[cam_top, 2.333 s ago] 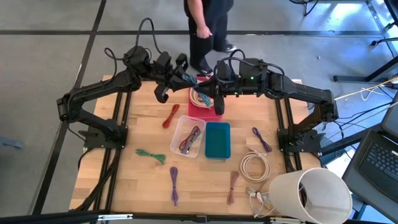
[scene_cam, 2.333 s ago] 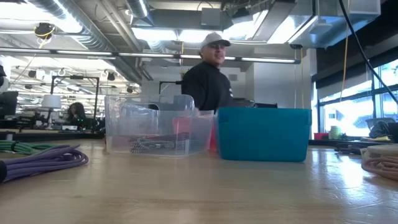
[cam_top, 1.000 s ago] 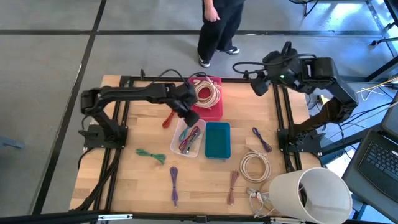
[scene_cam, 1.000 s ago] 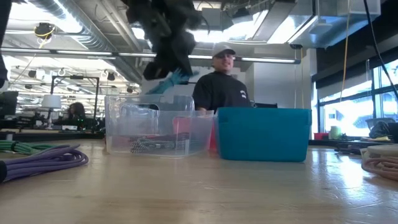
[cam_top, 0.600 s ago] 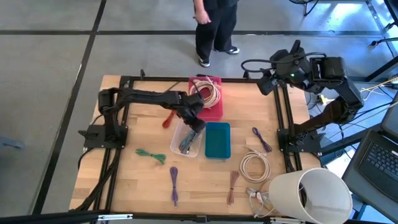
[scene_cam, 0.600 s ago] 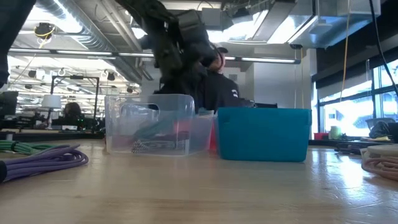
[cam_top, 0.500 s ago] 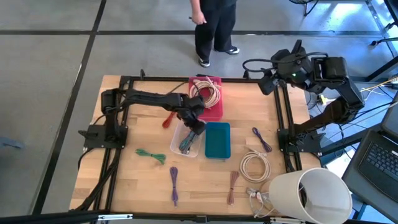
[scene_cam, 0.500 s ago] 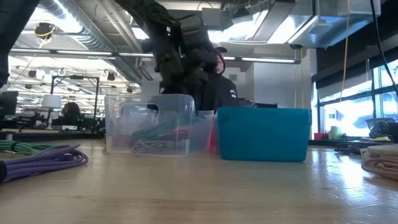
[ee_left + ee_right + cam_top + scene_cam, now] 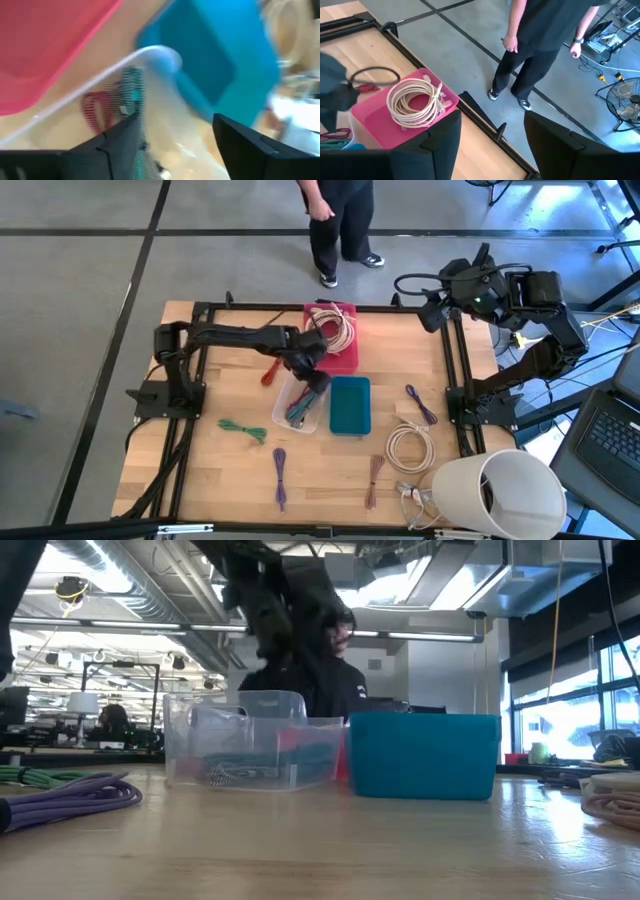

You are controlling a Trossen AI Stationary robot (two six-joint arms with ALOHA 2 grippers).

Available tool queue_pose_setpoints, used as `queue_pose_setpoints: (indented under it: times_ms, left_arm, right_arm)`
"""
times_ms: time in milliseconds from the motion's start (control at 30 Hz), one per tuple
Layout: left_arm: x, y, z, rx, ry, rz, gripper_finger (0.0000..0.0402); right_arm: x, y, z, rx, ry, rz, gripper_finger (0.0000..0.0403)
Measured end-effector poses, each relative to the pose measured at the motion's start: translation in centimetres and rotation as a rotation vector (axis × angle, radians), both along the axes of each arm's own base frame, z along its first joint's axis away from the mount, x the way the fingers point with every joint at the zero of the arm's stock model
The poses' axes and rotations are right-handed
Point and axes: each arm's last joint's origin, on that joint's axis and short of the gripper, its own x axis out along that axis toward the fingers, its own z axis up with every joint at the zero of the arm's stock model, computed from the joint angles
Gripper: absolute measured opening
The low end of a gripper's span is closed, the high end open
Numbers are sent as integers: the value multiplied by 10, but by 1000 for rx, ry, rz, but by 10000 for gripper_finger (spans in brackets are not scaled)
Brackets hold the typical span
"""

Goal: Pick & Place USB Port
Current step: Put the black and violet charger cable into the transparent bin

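The teal USB cable (image 9: 303, 406) lies in the clear plastic bin (image 9: 286, 388), beside the solid teal bin (image 9: 350, 416) on the pale wooden table (image 9: 230, 470). The left claw (image 9: 312, 376) hovers just above it, fingers spread and empty. The right claw (image 9: 432, 314), also spread, waits beyond the table's far corner. A person in black (image 9: 338, 220) stands on the grey floor (image 9: 90, 240).
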Motion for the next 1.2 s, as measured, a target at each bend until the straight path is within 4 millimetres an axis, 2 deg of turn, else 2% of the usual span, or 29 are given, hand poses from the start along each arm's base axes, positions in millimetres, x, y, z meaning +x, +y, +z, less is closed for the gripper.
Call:
queue_pose_setpoints:
  times_ms: [133, 267, 400, 533, 667, 800, 1000, 1200]
  left_arm:
    - [-17, -1, 49, 27, -173, -20, 248]
    - [-53, 0, 112, 210, -399, -37, 241]
    - [-105, -6, 173, 459, -620, -50, 237]
    - [-156, -16, 213, 649, -781, -34, 237]
    - [-197, -24, 234, 798, -862, -3, 237]
    - [-219, -26, 242, 902, -884, 25, 237]
    - [-231, -21, 245, 997, -858, 61, 237]
    - [-231, -16, 244, 1019, -831, 84, 237]
  right_arm:
    - [2, 1, -2, 57, -8, 40, 219]
    - [6, 4, -16, 200, -10, 81, 219]
    - [10, 10, -52, 415, 40, 72, 219]
    - [10, 23, -97, 630, 112, -15, 219]
    - [5, 40, -141, 739, 197, -140, 219]
    - [0, 53, -183, 751, 282, -242, 219]
    - [0, 58, -247, 745, 356, -297, 219]
    - [-3, 60, -297, 815, 350, -314, 219]
